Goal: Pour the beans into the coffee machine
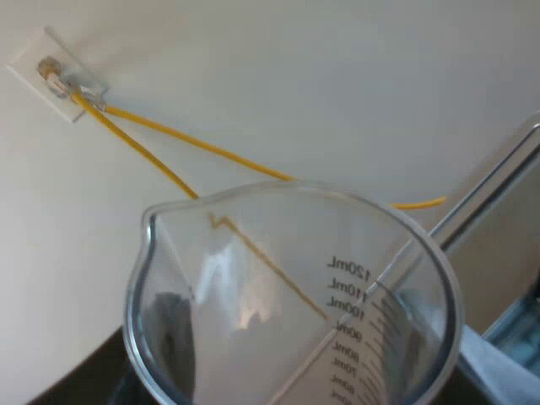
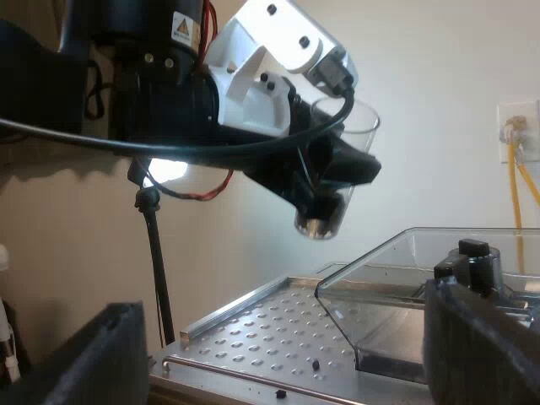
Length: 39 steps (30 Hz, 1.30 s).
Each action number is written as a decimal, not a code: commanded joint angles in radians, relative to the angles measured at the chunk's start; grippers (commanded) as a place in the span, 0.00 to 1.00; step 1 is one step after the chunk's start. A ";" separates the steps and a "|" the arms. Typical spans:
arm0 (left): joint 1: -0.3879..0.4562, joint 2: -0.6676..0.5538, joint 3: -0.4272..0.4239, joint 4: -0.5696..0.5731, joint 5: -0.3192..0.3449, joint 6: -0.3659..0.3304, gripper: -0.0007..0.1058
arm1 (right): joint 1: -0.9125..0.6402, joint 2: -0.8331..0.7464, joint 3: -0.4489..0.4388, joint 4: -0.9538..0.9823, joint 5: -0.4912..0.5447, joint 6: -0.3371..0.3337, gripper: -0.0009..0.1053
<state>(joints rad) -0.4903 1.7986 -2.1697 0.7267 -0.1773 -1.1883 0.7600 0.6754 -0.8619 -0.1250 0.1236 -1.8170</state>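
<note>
Left wrist view: the left gripper clasps the measuring glass. Right wrist view: the glass hangs tilted above the coffee machine's holed top, near the clear hopper's edge. The right gripper's fingers are spread and hold nothing.

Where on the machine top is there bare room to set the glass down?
The perforated metal top is mostly bare between its edge rail and the bean hopper; two dark specks lie on it. Crowded beside the hopper, and overhead where the left gripper holds the measuring glass.
</note>
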 commanded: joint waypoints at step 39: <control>-0.054 0.018 -0.012 -0.169 -0.028 0.952 0.37 | 0.002 -0.006 -0.010 -0.005 -0.009 0.026 0.65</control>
<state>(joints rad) -0.5389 1.8233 -2.1733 0.5719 -0.1940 -0.2956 0.7600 0.6754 -0.8619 -0.1231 0.1236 -1.7884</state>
